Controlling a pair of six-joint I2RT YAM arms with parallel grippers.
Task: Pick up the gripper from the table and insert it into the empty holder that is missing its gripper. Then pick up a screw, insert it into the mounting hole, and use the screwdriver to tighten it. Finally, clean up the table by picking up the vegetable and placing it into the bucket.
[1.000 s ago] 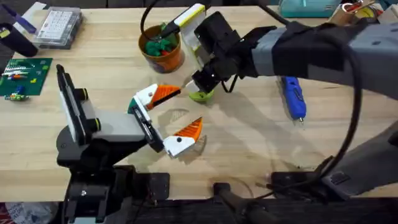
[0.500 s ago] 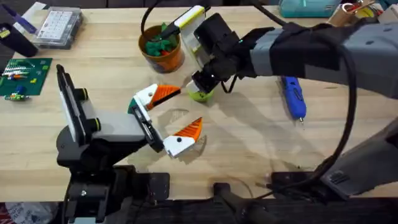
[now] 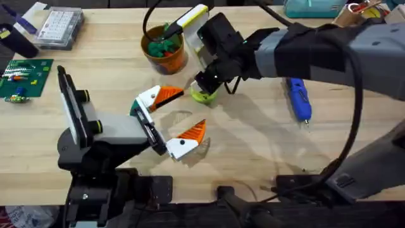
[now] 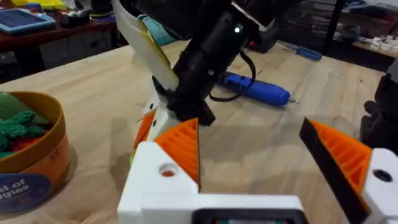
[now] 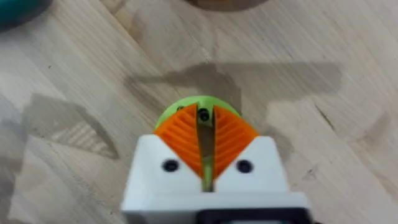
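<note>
Nearest the bases: left gripper (image 3: 190,112) parked well above the table (image 3: 253,152), spread wide, nothing between. Carries 2 white-and-orange fingers (image 3: 166,96) seated in the black holder (image 3: 147,123) — so, judging by that, no empty slot left to fill, and the mounting part of the job looks done.

Just beyond: right gripper (image 5: 204,124), reached across the middle, tipped down onto the green vegetable (image 3: 202,97). Closed almost fully; seen from the right wrist, orange pads nearly meeting with a thin yellow-green sliver pinched between, green rim peeking past the tips. Reads as a grip on the vegetable, though with the piece resting on the wood, not raised.

Compared with 1 s ago: a slight settling of the right arm, then its fingers closing further in the last 0.5 s; vegetable in the same spot. Suggests a grasp just completed and a lift not yet begun — the clean-up step, late in the task.

Off to the right, well apart: blue screwdriver (image 3: 299,99) lying flat, untouched.

Farther back, near the vegetable: orange-brown bucket (image 3: 166,58), upright, already holding green and red pieces. Short carry from here, by the look of it.
</note>
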